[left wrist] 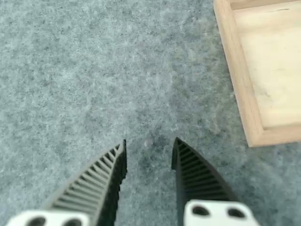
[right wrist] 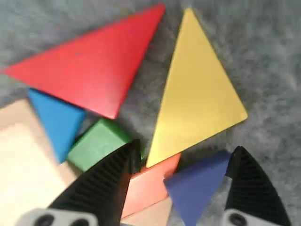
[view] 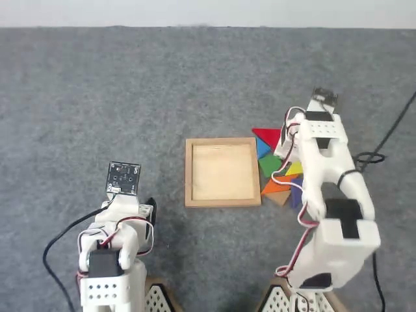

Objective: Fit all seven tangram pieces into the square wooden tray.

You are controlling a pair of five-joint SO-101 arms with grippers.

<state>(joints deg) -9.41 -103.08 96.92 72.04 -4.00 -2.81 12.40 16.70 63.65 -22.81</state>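
My right gripper (right wrist: 184, 154) hangs spread wide astride the small indigo wooden triangle (right wrist: 195, 186), wide enough to clear its edges. The smooth painted pieces bunch around it: a large yellow triangle (right wrist: 195, 94), a large red triangle (right wrist: 89, 77), a small blue triangle (right wrist: 56, 120), a green square block (right wrist: 96, 143), and an orange piece (right wrist: 148, 186), perhaps a parallelogram. None is yet in the square wooden tray (view: 221, 140) just beside them. My left gripper (left wrist: 149, 143) hovers part-open over fuzzy grey carpet (left wrist: 70, 70).

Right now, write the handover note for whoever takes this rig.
Left gripper: open, empty, above the carpet near a corner of the tray.
Right gripper: open, empty, above the pieces, over the purple triangle.
Pieces: clustered on the carpet beside the tray, on the right arm's side.
Done: nothing, the tray holds no piece.
Left: pick up and fit every piece.
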